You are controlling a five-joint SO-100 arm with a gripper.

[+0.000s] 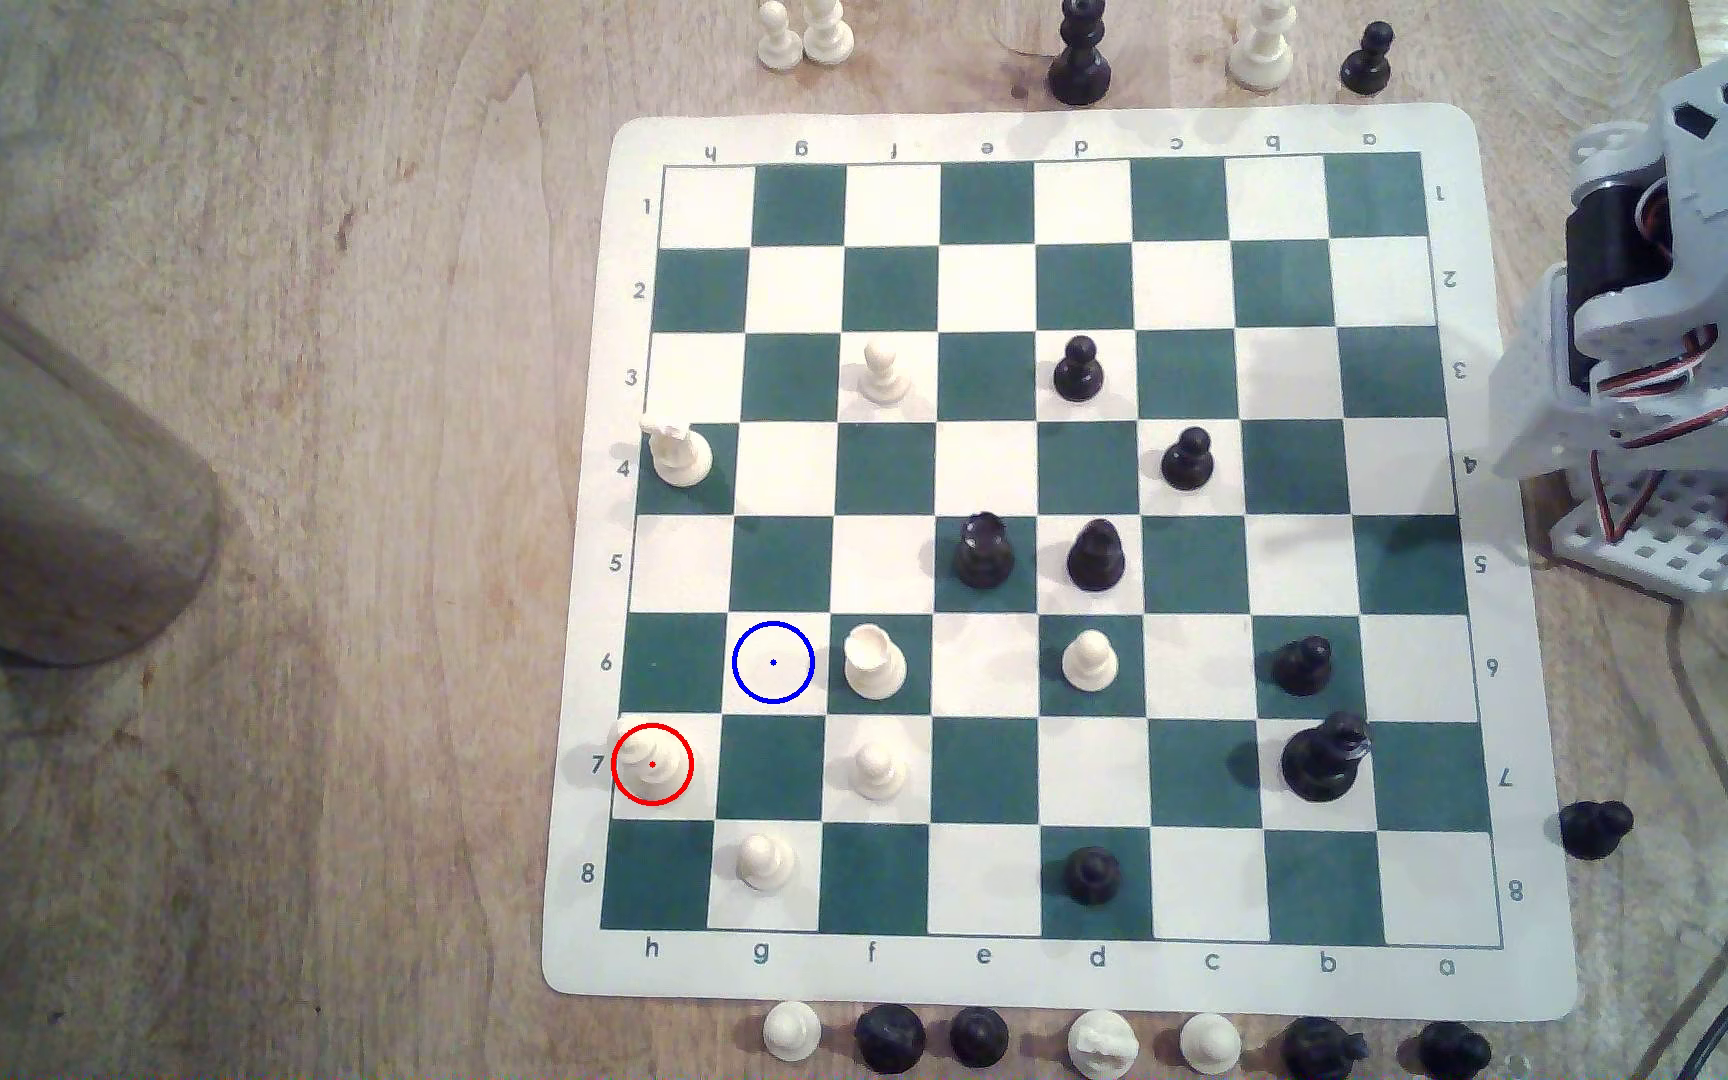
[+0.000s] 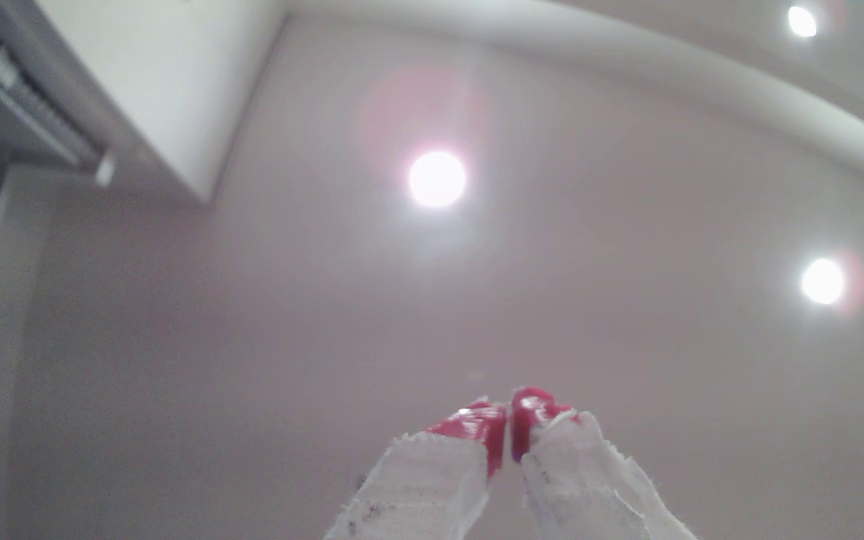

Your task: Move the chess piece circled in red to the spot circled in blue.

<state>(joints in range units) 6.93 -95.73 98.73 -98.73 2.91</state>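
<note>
Piece: the red-ringed cream piece [image 1: 652,763] stands at the board's eight o'clock edge;
Spot: blue-ringed square [image 1: 774,663] toward its one o'clock;
Hand: my hand [image 2: 509,420] faces ceiling lights, tips pressed together, gripping nothing

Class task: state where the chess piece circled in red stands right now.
In the exterior view, the chess piece circled in red stands on cream square h7 at the board's lower left, diagonally adjacent to the spot circled in blue.

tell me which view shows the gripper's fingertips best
The wrist view. The gripper is close up there, its red-tipped, white-wrapped fingers pressed together, holding nothing, aimed at a ceiling with lights. The exterior view gives the arm's body at its right edge, beside the chessboard mat.
</note>
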